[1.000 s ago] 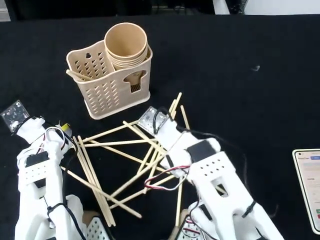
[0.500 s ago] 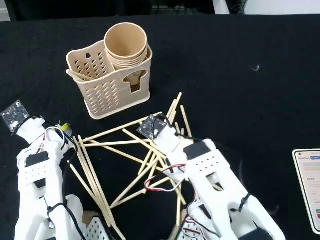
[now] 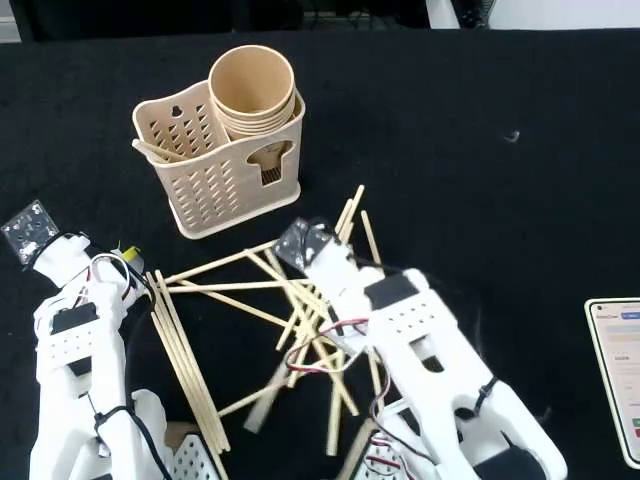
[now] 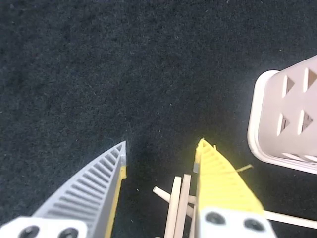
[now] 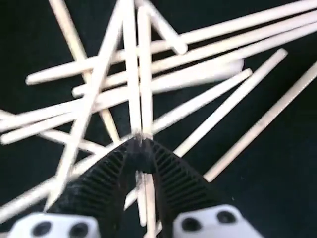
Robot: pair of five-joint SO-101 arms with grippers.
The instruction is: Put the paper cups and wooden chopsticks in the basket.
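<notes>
A beige perforated basket [image 3: 215, 175] stands at the back left of the black table, with a stack of paper cups [image 3: 252, 88] in one compartment and a chopstick [image 3: 150, 151] poking out of the other. Many wooden chopsticks [image 3: 230, 290] lie crisscrossed in front of it. The right arm [image 3: 395, 315] is over the pile; my right gripper [image 5: 141, 145] is shut above a pair of chopsticks [image 5: 138, 84]. My left gripper [image 4: 162, 146] stands open low over the table beside the basket's corner [image 4: 285, 119], with chopstick ends [image 4: 177, 201] between its fingers.
A phone [image 3: 615, 370] lies at the table's right edge. The left arm [image 3: 75, 335] stands at the front left beside the pile. Bare black tabletop [image 3: 480, 150] stretches to the right of the basket.
The right arm has hardly moved over the pile, but several chopsticks there have shifted. The left arm has not moved.
</notes>
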